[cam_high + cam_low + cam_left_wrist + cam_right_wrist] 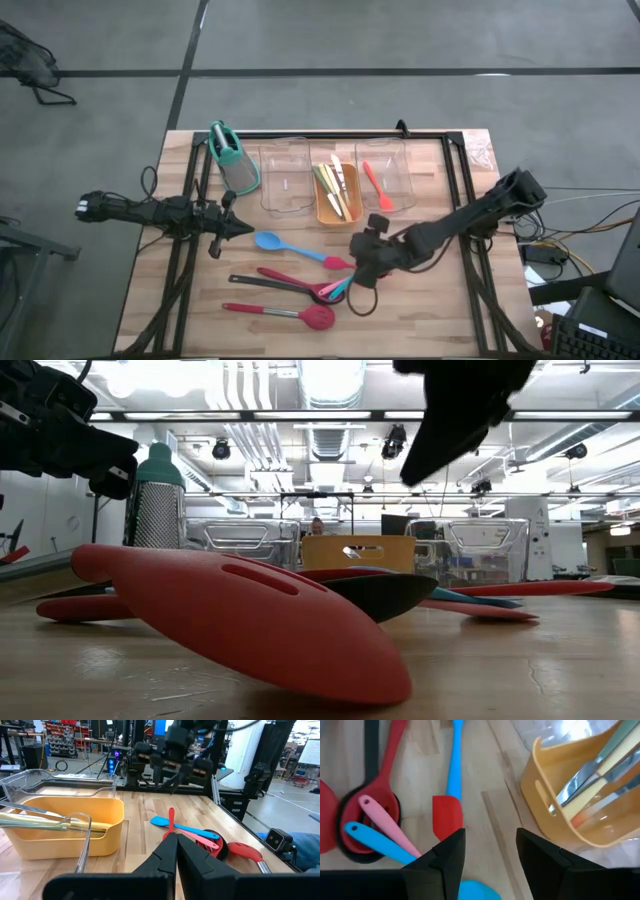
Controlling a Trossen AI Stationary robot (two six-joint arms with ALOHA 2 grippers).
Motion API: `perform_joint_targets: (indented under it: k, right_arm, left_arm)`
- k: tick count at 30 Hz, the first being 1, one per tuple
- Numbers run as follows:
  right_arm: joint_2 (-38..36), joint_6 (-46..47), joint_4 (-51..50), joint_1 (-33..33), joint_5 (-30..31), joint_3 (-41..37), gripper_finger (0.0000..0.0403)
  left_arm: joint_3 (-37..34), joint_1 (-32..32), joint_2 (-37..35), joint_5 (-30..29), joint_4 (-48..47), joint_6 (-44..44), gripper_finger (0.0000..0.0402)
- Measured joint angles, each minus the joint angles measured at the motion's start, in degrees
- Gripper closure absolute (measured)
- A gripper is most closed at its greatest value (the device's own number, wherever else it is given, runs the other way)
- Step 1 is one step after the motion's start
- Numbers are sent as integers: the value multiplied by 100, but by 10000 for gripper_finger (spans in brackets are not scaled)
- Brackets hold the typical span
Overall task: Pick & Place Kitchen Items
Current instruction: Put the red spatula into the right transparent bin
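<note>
Fingers of the right gripper (490,855) stand apart with nothing between them, above the wooden table (450,300) over a small red spatula head (447,816) by the blue spoon (285,245). Left gripper (245,229) fingers pressed together, empty, near that spoon's bowl. Red spoons and a black ladle (290,314), with small pink and teal utensils, lie in front. Pale utensils sit in the orange rectangular tray (338,195).
</note>
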Motion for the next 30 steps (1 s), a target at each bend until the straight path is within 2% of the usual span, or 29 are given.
perform_joint_targets:
  k: [7, 18, 30]
  right_arm:
    - [351, 59, 24, -15, -26, -2, 248]
    - [459, 320, 77, 39, -134, -66, 269]
    - [459, 493, 1253, 48, -537, -748, 276]
  left_arm:
    - [0, 2, 2, -2, 0, 0, 390]
    - [-1, 2, 2, -1, 0, 1, 390]
    - [-2, 2, 2, -1, 0, 2, 390]
